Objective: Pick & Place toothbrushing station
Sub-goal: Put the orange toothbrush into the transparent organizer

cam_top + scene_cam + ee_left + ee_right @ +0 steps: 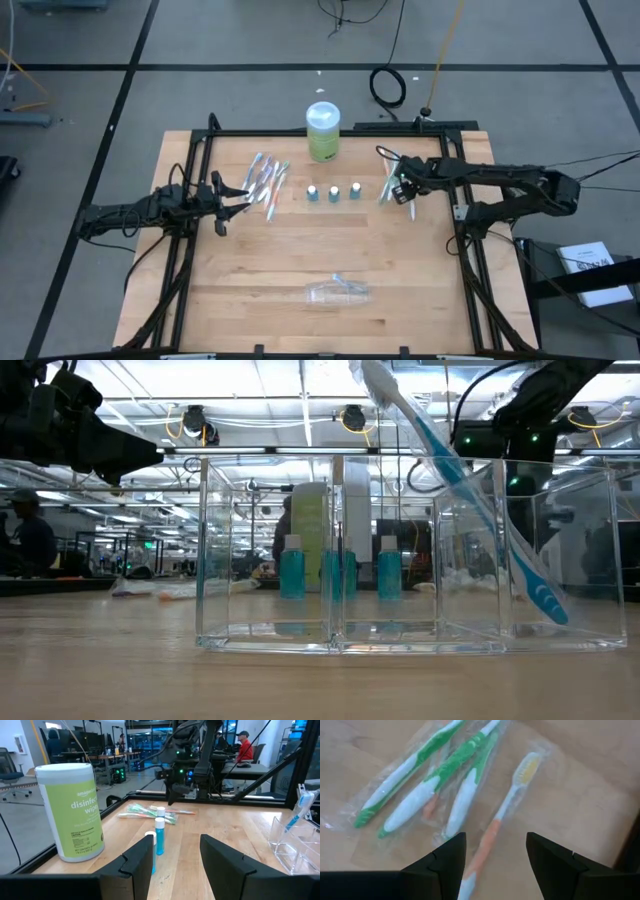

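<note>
Clear organizer [337, 291] near table edge, one blue toothbrush [470, 490] inside.
Right gripper [495, 851], fingers wide, over wrapped toothbrushes [445, 785] far right; left gripper [175, 851] wide by left pile [266, 180]; three tubes [333, 192] between.

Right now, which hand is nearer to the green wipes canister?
The right hand, roughly: it hovers over toothbrushes right of the wipes canister. The left hand sits farther off, by the left toothbrush pile.

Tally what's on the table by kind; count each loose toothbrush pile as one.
Disinfecting wipes canister: 1
Small blue tubes: 3
Clear compartment organizer: 1
Blue toothbrush in the organizer: 1
Loose toothbrush piles: 2
Total: 8
</note>
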`<act>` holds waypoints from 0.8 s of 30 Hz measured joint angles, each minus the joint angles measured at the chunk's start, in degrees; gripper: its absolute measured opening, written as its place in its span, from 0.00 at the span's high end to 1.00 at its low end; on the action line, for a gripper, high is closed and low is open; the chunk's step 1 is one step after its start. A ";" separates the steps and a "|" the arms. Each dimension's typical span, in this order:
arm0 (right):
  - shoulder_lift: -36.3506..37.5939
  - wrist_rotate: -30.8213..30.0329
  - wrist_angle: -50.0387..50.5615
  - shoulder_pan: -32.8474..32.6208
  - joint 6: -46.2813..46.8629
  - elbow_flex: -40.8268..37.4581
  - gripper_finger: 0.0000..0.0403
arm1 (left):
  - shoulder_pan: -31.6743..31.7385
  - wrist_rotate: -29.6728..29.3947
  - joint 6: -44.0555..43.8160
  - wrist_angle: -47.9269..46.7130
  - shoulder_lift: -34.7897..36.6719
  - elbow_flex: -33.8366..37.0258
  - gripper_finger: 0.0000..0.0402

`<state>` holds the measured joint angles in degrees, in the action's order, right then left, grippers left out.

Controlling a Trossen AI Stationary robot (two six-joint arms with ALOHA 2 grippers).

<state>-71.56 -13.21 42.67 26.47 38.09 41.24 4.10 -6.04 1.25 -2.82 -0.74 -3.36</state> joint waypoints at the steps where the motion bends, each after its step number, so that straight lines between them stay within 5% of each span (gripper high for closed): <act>1: -0.61 0.00 -0.48 0.15 -0.13 -0.01 0.50 | 0.00 0.00 0.00 0.01 0.01 -0.01 0.59; 24: -4.75 1.91 -10.21 4.30 -2.45 -6.76 0.50 | 0.00 0.02 0.00 -0.01 -0.01 0.00 0.59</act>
<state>-76.31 -11.30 32.46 30.77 35.64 34.48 4.10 -6.02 1.25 -2.83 -0.75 -3.36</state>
